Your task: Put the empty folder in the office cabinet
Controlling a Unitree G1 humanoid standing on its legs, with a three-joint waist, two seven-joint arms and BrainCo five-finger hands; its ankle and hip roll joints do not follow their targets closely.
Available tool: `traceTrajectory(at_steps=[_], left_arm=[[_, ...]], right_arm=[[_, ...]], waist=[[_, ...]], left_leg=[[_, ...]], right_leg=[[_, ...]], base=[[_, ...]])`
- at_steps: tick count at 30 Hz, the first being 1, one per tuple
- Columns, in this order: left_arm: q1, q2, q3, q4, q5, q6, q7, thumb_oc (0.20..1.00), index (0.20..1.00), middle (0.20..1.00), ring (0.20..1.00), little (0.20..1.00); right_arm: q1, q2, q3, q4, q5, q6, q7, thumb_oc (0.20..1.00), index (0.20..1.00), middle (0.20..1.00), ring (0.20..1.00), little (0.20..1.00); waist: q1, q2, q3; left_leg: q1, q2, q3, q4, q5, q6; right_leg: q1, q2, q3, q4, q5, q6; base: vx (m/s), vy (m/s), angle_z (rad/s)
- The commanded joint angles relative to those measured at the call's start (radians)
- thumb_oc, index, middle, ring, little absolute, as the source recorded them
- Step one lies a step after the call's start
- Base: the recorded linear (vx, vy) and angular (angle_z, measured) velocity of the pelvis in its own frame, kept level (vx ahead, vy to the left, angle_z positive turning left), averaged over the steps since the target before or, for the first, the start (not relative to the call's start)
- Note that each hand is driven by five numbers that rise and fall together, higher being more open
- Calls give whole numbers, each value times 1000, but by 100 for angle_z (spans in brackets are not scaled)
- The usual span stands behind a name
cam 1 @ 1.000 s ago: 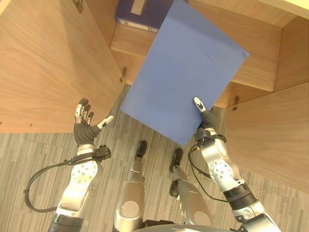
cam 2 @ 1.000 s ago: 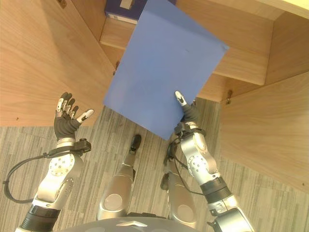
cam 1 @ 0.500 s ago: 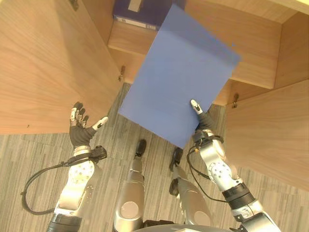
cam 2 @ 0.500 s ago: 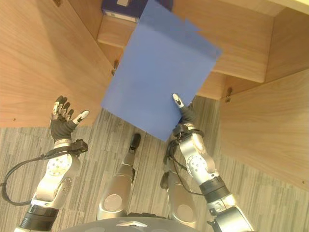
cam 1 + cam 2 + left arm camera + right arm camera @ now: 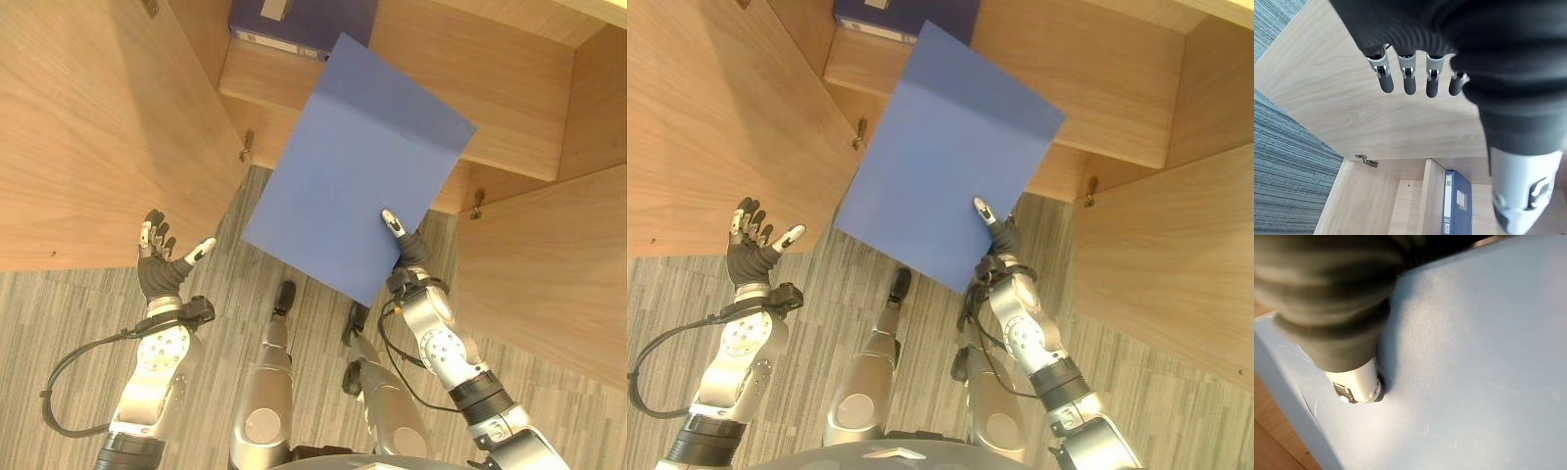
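Observation:
I hold a flat blue folder up in front of the open wooden cabinet, its upper corner over the shelf edge. My right hand grips its lower corner: the thumb presses on the near face, and the fingers are hidden behind it. My left hand is raised beside the left cabinet door, open with straight fingers and holding nothing.
A dark blue binder lies on the cabinet shelf at the back left. The right cabinet door stands open on the other side. Metal hinges stick out at the door edges. Grey striped carpet lies below.
The folder has dropped and shifted a little left with my right hand, so its top corner now shows whole. My left hand has sunk slightly and stays open.

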Motion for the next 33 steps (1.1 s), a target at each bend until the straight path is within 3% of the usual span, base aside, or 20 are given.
traceTrajectory(at_steps=[1,5,12,15,16,25,33], left_arm=[[41,53,56,-51,2,-44,13,1000,1000,1000,1000,1000],[63,54,67,-57,-10,-46,26,1000,1000,1000,1000,1000],[56,79,84,-87,-13,-84,66,1000,1000,1000,1000,1000],[56,79,84,-87,-13,-84,66,1000,1000,1000,1000,1000],[79,64,82,-105,-12,-108,88,1000,1000,1000,1000,1000],[81,61,65,-97,-13,-107,111,1000,1000,1000,1000,1000],[73,73,46,-78,-3,-101,128,1000,1000,1000,1000,1000]], right_arm=[[-10,42,-11,-106,25,-66,7,200,200,200,200,200],[-8,53,-30,-104,22,-81,-20,200,200,200,200,200],[-169,71,-137,-26,-24,-153,-154,200,200,200,200,200],[-170,71,-137,-26,-24,-153,-154,200,200,200,200,200],[-243,83,-175,-11,-38,-190,-211,200,200,200,200,200],[-257,100,-150,-5,-35,-211,-225,200,200,200,200,200],[-323,124,-187,37,-18,-266,-252,200,200,200,200,200]], waist=[[-2,-22,-39],[-2,-17,-39],[29,30,18],[29,30,18],[48,54,29],[50,57,24],[56,33,24]], left_leg=[[-22,17,127,-9,-90,28],[-18,9,127,-9,-96,33],[-79,-11,129,-9,-76,28],[-79,-11,129,-9,-75,28],[-104,-10,133,-9,-69,21],[-106,-8,135,-9,-76,24],[-80,-14,121,15,-105,48]], right_leg=[[26,-57,-54,-6,-87,35],[32,-66,-53,-6,-85,40],[-27,-84,-56,-6,-62,43],[-27,-84,-56,-6,-62,43],[-47,-85,-60,-6,-61,42],[-55,-85,-54,-6,-62,44],[-39,-80,-32,-6,-75,43]], base=[[0,0,0],[22,54,2],[-40,43,1],[-1,4,6],[8,-1,5],[0,0,0],[0,17,-2]])
